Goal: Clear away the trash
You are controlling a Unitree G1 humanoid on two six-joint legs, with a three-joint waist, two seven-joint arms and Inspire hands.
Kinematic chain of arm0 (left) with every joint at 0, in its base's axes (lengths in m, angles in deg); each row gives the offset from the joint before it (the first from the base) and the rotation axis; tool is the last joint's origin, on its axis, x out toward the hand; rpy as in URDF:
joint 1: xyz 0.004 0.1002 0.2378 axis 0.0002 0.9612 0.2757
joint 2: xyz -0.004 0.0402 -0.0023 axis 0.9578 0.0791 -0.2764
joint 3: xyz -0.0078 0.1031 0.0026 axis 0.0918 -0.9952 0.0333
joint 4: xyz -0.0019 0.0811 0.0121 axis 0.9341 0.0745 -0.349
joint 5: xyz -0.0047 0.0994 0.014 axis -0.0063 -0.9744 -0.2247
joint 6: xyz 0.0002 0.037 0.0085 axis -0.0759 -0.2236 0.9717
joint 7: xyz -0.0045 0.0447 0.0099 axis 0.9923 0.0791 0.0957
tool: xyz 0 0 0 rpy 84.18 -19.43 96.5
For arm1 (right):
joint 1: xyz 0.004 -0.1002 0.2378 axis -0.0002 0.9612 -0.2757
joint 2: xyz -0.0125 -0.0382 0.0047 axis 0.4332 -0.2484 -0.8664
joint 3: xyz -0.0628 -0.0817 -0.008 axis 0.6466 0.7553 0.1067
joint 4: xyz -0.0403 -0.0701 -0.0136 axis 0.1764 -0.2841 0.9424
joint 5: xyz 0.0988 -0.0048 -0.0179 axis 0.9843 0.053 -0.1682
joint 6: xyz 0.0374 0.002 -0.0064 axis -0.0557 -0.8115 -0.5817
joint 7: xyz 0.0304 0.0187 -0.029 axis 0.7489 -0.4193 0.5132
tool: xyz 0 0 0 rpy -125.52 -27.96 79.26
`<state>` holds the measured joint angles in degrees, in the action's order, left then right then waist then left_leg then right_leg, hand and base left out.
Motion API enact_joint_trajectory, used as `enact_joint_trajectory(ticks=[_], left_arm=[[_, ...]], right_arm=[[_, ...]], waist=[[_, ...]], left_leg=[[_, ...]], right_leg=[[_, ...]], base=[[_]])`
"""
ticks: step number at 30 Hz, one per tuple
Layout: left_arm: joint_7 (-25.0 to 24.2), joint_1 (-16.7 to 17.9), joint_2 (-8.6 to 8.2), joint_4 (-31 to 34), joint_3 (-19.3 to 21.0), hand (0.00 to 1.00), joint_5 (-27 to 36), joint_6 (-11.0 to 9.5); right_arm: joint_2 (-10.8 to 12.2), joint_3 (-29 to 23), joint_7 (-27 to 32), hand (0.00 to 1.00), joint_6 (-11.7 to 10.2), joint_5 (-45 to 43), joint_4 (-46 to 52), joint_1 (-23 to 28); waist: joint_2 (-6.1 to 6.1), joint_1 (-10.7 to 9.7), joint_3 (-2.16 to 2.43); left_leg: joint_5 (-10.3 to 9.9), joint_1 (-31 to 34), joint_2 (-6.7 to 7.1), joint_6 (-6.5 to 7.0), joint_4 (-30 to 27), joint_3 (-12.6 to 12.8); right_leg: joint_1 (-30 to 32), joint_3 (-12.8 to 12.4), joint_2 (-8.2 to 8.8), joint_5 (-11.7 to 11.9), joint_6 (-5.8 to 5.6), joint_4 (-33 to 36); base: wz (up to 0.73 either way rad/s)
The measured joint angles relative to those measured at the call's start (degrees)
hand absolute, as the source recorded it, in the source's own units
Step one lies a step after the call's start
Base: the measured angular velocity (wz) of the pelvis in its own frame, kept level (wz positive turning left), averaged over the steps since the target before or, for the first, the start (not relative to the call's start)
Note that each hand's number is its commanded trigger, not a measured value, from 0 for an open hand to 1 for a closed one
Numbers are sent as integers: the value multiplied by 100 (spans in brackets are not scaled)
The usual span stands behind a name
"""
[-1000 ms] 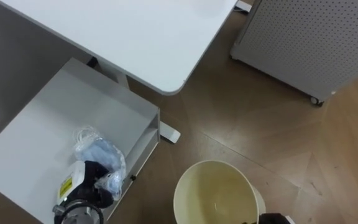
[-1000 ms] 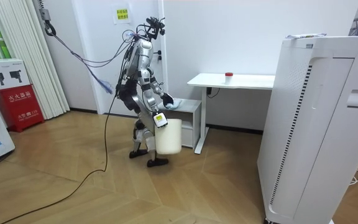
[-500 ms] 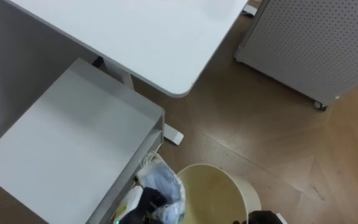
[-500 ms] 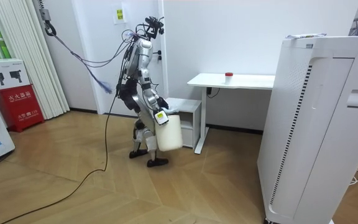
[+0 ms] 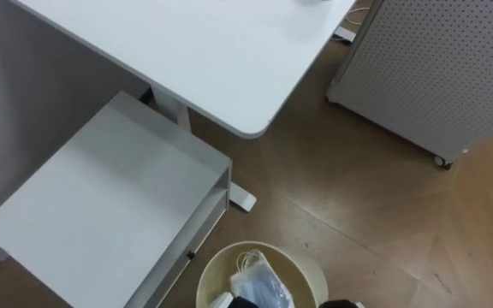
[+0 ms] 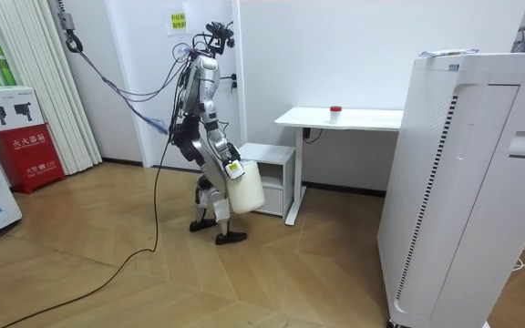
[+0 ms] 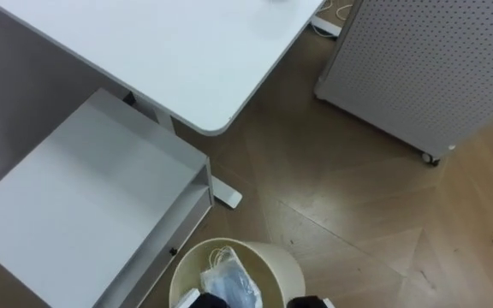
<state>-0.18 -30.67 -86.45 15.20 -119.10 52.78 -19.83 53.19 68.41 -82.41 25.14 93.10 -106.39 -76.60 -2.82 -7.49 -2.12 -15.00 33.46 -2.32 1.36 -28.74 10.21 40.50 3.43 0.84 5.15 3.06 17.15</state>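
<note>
Bluish plastic garbage [image 5: 259, 281] lies inside the cream bin [image 5: 306, 262], near side of the white cabinet [image 5: 101, 197]. Left hand [image 5: 243, 303] sits at the garbage's near edge; whether its fingers are clamped or apart cannot be told.

White desk [image 5: 195, 51], low white cabinet [image 5: 101, 205] beside it, wood floor [image 5: 358, 205], perforated white panel [image 5: 443, 68].

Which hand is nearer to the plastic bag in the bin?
Left. The left hand is against the plastic bag, over the bin; the right hand is at the bin's rim, to the bag's right.
</note>
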Motion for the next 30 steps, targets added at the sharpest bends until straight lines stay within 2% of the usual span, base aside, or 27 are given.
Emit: enact_joint_trajectory(ticks=[11, 14, 22, 26, 30], left_arm=[[-133, 18, 11, 44, -163, 0, 103, 1], [-122, 18, 10, 44, -189, 0, 103, 1], [-229, 19, 115, 325, -378, 0, 106, -8], [-296, -8, 184, 364, -370, 0, 107, -56], [-385, -15, 243, 525, -347, 0, 111, -108]], right_arm=[[-1, -27, -67, 100, 15, 3, -37, -3], [-2, -28, -73, 100, 10, 4, -55, -6], [-19, -80, -83, 100, -45, 3, -208, -22], [-20, -179, -87, 100, -51, 0, -268, -16], [-25, -296, -186, 100, -49, 4, -367, 1]], waist=[[2, -10, -2], [10, -3, -6], [49, 150, -20], [129, 176, -68], [203, 165, -70]], left_leg=[[-36, 15, 3, 53, -132, 71], [-39, 7, -3, 60, -167, 80], [-97, -42, -19, 91, -279, 108], [-164, -187, -26, 118, -290, 197], [-209, -367, -61, 190, -275, 374]], right_leg=[[0, -21, 15, 24, -65, 50], [-14, -32, 12, 54, -43, 51], [-75, -74, -6, 88, -72, 48], [-199, -140, -14, 89, -118, 36], [-290, -301, -28, 95, -172, 57]], base=[[-1], [-1], [-3], [-8], [-19]])
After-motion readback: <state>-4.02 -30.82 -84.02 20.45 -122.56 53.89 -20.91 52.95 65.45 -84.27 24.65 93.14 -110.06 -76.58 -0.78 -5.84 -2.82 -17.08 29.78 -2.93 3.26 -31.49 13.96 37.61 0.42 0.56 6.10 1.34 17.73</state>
